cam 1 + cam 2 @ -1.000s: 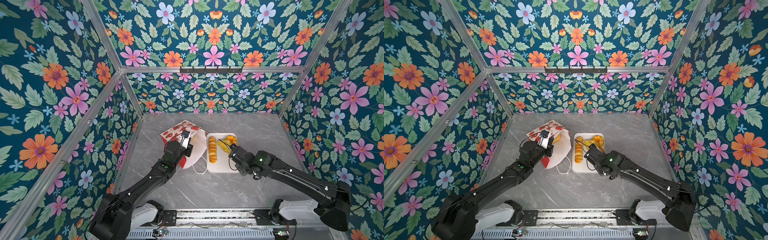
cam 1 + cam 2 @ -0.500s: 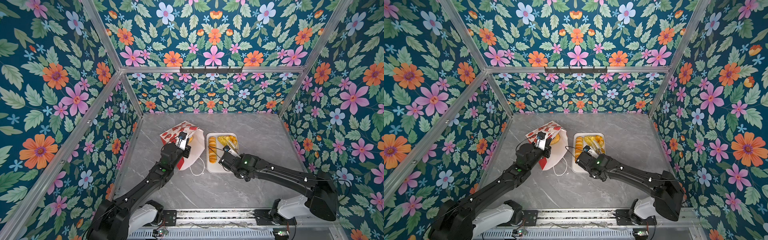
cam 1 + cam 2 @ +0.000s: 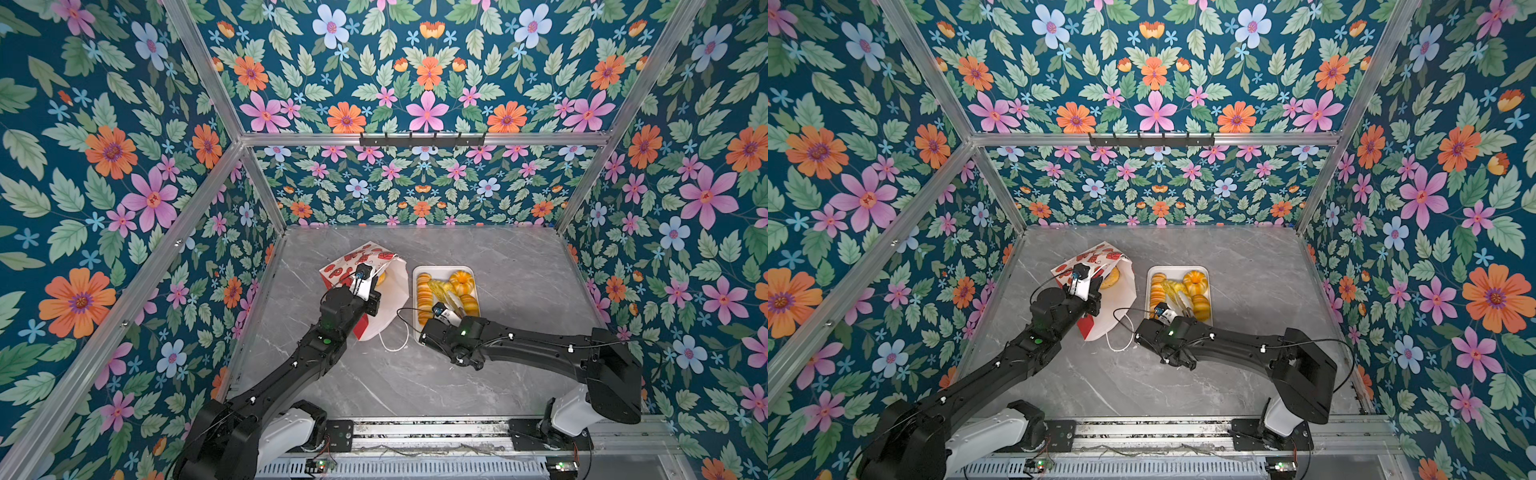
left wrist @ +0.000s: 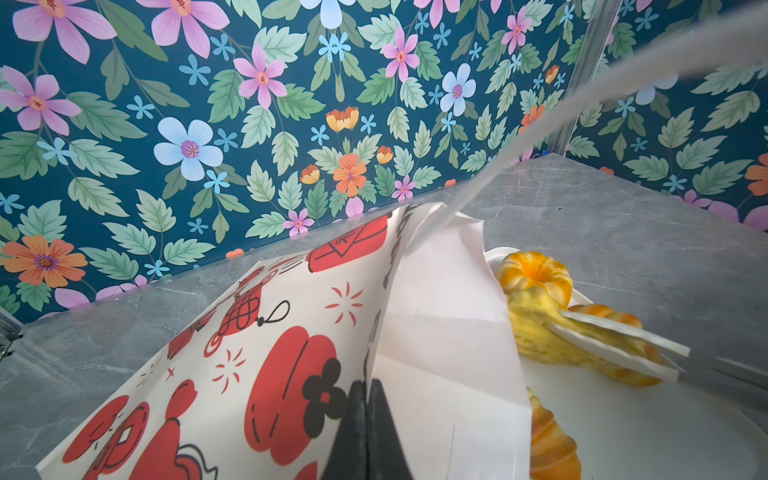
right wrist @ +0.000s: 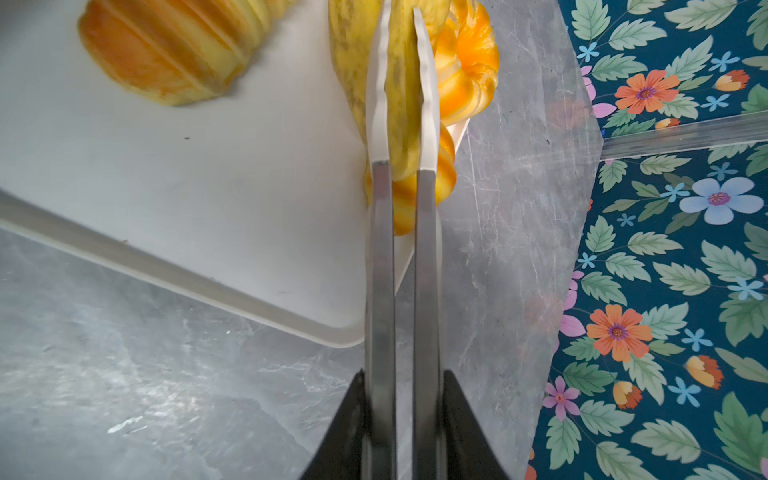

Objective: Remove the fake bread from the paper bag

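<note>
Yellow fake bread (image 5: 401, 124) is sitting pinched between the tips of the metal tongs held by the right gripper (image 5: 400, 25), arm outstretched; left gripper (image 4: 366, 399) is clamping the paper bag (image 4: 291, 332).

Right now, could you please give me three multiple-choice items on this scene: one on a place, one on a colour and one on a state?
1. In both top views, relative to the bag, the tray lies:
A) to its left
B) to its right
C) inside it

2. The tray is:
A) white
B) red
C) black

3. The left gripper is:
A) open
B) shut on nothing
C) shut on the bag's edge

Answers:
1 B, the tray sits on the table just right of the bag.
2 A, its rim and bare floor are white.
3 C, the left wrist view shows its jaws pinching the paper edge.
</note>
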Robot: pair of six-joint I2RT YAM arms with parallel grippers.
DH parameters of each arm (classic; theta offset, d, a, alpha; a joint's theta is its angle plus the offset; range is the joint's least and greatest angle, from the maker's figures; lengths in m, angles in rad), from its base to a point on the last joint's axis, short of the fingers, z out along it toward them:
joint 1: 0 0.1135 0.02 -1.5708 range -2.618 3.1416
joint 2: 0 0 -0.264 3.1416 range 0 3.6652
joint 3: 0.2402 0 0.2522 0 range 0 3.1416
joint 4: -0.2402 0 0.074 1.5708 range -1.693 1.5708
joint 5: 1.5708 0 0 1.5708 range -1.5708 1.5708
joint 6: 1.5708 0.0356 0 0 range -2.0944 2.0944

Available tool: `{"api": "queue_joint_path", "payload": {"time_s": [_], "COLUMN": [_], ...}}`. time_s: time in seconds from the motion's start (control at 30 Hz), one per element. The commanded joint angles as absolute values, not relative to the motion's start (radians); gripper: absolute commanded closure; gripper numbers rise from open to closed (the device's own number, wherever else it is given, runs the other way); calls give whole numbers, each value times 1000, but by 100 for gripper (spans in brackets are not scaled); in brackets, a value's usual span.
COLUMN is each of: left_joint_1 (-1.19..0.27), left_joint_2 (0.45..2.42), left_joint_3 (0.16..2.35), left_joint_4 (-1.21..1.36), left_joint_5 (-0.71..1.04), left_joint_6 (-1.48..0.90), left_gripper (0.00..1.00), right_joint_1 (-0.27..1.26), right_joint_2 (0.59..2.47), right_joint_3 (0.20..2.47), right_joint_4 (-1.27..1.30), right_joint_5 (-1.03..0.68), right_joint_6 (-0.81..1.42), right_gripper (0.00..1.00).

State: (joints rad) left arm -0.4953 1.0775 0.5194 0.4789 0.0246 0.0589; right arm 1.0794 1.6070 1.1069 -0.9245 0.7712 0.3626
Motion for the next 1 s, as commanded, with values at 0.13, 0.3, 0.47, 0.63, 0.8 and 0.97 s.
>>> {"api": "queue_joint_path", "payload": {"time_s": [0.13,0.3,0.47,0.63,0.8,0.97], "left_joint_1": [-488,-485,-486,-483,-482,-482], "left_joint_2": [1077,1080,1081,1084,1092,1091], "left_joint_3": [515,512,511,512,512,515], "left_joint_4": [529,536,537,540,543,542], "left_joint_5": [32,37,41,47,53,58], "left_joint_6": [52,49,48,46,43,40], "left_gripper": [100,100,100,100,100,100], "right_joint_1": [1117,1158,1168,1168,1165,1096], "right_joint_2": [1625,1607,1559,1472,1358,1270], "right_joint_3": [1105,1089,1066,1033,1008,981], "right_joint_4": [-974,-952,-911,-858,-800,-791], "right_joint_5": [699,637,550,460,422,417], "right_joint_6": [438,458,468,477,474,476], "right_gripper": [87,78,73,67,58,56]}}
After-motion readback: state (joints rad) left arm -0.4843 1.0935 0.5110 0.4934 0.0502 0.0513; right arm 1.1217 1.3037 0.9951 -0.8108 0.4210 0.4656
